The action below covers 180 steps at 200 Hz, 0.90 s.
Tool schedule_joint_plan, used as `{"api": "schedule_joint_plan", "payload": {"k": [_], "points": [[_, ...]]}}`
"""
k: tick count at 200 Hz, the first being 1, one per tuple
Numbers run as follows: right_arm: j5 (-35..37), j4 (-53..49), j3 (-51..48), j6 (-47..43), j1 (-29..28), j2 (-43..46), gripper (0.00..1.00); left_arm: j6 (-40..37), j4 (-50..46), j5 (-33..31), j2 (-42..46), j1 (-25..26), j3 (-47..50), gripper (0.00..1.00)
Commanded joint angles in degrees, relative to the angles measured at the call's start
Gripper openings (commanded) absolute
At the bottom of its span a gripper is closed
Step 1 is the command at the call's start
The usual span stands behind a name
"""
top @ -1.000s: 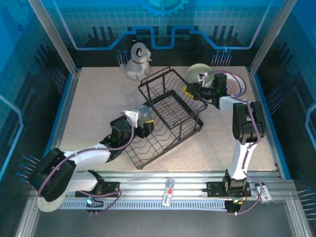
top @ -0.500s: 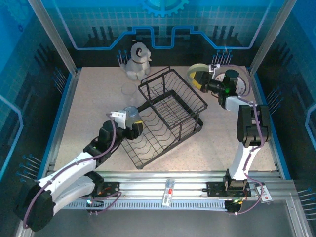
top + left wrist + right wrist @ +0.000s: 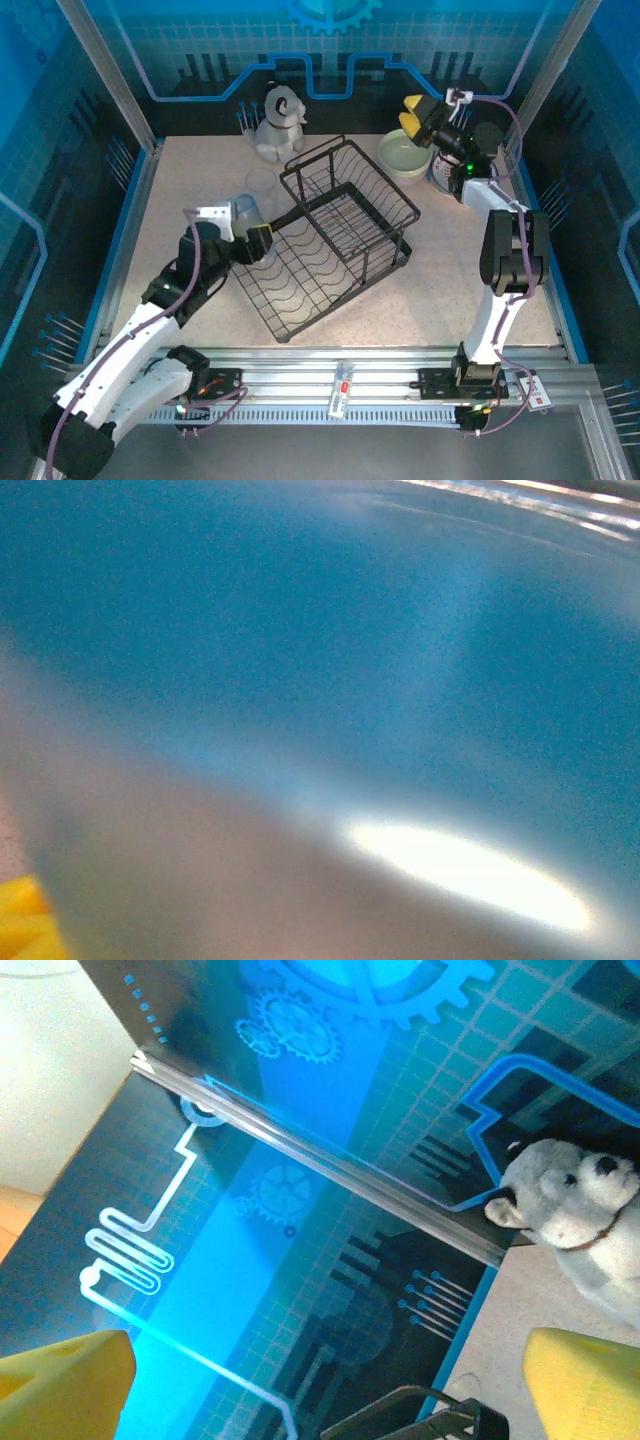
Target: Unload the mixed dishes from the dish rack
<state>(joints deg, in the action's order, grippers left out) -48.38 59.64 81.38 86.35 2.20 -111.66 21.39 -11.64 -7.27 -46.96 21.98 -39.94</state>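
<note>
The black wire dish rack [image 3: 345, 222] stands tilted at mid-table; its rim [image 3: 420, 1418] shows in the right wrist view. My left gripper [image 3: 238, 226] is shut on a clear bluish cup, holding it just left of the rack. The cup's blurred surface [image 3: 320, 730] is close to the left wrist camera, with a yellow finger pad [image 3: 20, 920] at the corner. The pale green bowl [image 3: 405, 156] sits flat on the table at the back right. Above it, my right gripper [image 3: 425, 113] hangs open and empty, yellow fingers [image 3: 585, 1390] wide apart. A clear tumbler [image 3: 261, 179] stands behind the held cup.
The grey-and-white dog figurine [image 3: 278, 120] [image 3: 575, 1210] sits at the back, left of centre. Blue enclosure walls ring the table closely. Bare tabletop lies left of the rack and in front of it on the right.
My left arm carried the clear bluish cup leftward off the rack. My right gripper let go of the green bowl, opened wide and lifted toward the back wall.
</note>
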Motion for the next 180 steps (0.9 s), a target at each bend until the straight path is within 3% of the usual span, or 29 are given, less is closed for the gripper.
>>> {"api": "schedule_joint_plan", "payload": {"k": [1, 31, 43, 55, 69, 107, 180], "points": [[1.3, -13.8, 1.9, -10.7, 0.4, 6.3, 1.00, 4.7, -6.3, -0.3, 0.4, -1.4, -6.3, 0.62], [9.5, -37.7, 1.3, -35.7, -1.4, 16.9, 1.00, 8.6, -10.9, 2.1, -1.8, -2.9, -13.2, 0.63], [18.7, -49.3, 1.2, -48.4, -3.7, 22.5, 1.00, 9.9, -11.6, 3.4, -2.8, -3.4, -15.9, 0.63], [28.5, -54.1, 0.2, -57.7, -6.7, 27.0, 1.00, 11.4, -12.8, 4.7, -4.5, -3.9, -19.0, 0.63], [32.2, -52.6, -2.1, -59.7, -8.0, 30.0, 1.00, 12.7, -13.7, 6.9, -6.5, -4.4, -22.9, 0.63], [25.9, -51.1, -3.1, -61.8, -9.8, 32.3, 1.00, 18.0, -15.2, 12.9, -11.9, -4.8, -31.3, 0.62], [36.4, -59.0, -7.3, -87.4, -24.2, 40.0, 1.00, 34.3, -14.1, 27.0, -21.2, -5.5, -43.6, 0.59]]}}
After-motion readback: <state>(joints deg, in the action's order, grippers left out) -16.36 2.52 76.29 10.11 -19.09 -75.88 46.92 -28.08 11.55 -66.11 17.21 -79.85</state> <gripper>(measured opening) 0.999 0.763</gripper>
